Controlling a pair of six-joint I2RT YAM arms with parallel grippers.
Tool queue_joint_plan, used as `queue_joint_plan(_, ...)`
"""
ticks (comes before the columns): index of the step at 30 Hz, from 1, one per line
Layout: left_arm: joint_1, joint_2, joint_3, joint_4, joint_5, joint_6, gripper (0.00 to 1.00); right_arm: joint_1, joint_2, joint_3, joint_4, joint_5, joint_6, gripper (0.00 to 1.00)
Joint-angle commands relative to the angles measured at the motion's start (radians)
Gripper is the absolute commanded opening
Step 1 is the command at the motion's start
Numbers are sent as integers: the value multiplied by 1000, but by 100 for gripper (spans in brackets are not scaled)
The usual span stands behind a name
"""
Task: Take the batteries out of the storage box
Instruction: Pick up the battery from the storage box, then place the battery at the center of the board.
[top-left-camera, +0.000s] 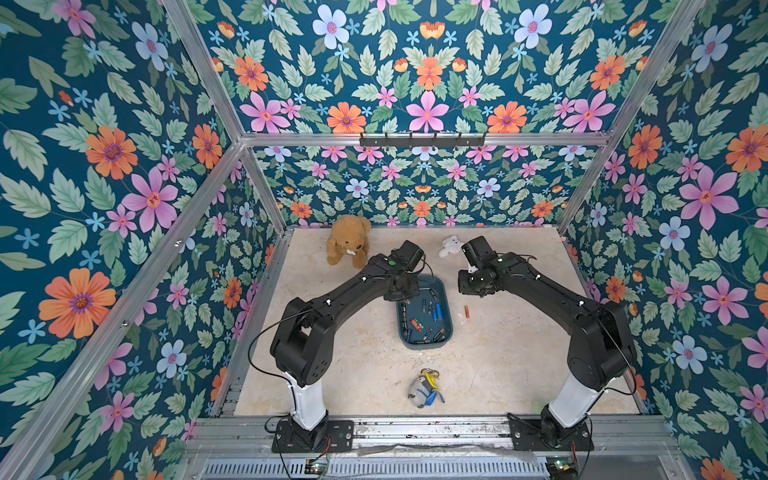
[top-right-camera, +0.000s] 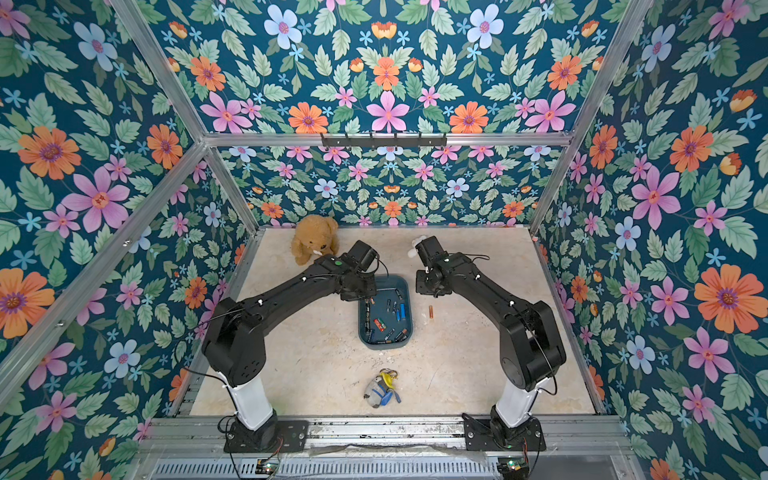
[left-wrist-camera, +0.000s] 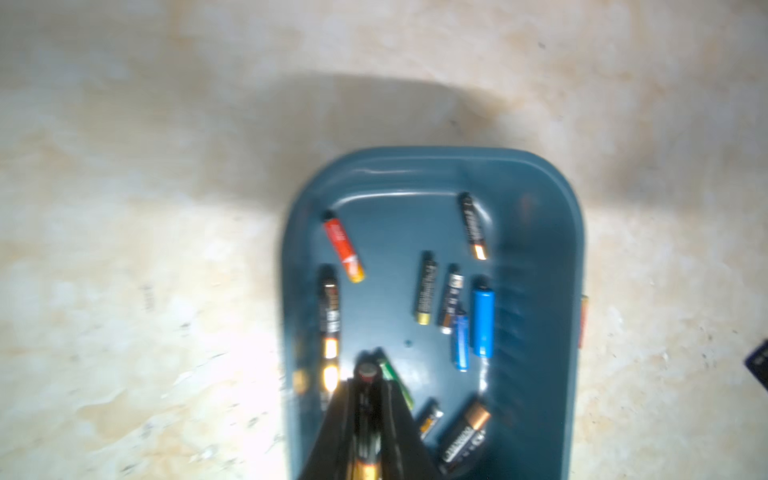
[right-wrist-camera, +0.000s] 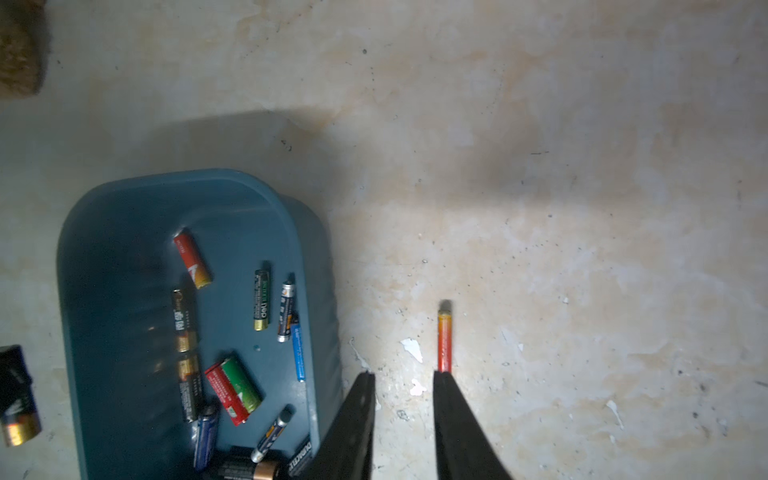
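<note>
On the left, at the back of the tabletop (top-left-camera: 374, 365), sits a brown teddy bear (top-left-camera: 348, 245), well apart from the work.

Next comes the left pincer (left-wrist-camera: 368, 382), hanging over the far-left corner of the storage box (left-wrist-camera: 536, 291). Its jaws are clamped together on a black battery (left-wrist-camera: 367, 372) with a copper end, which lies lengthwise between the fingers. We judge this grip risky. The cell is smooth and round, so it could slide out along the fingers and drop back into the box.

The teal box lies in the middle of the tabletop, between the two arms. Over a dozen batteries (left-wrist-camera: 482, 316) lie loose and flat on its floor, some of them touching. The box looks light, so a bump from either arm could push it or scatter the cells.

Just right of the box, an orange battery (right-wrist-camera: 444, 338) lies alone on the bare tabletop. A cell set down carelessly near it could roll away.

The right pincer (right-wrist-camera: 404, 380) hovers over the tabletop between the box wall and that orange battery. Its jaws are apart and hold nothing. Both arms are close together here, so we think a reach into the box by either one might clip the other.
</note>
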Motion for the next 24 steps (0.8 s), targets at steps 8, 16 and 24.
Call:
queue_joint_plan(8,103,-87,-146,25,-29,113,14,63,79,97,-32,2,48,30)
queue_joint_plan(16,121,-52,-223,114,-29,167,14,92,145,163,-39,-10,67,30)
queue_joint_plan(24,133,-17,-264,201,-24,247,13,102,191,195,-39,-28,84,30)
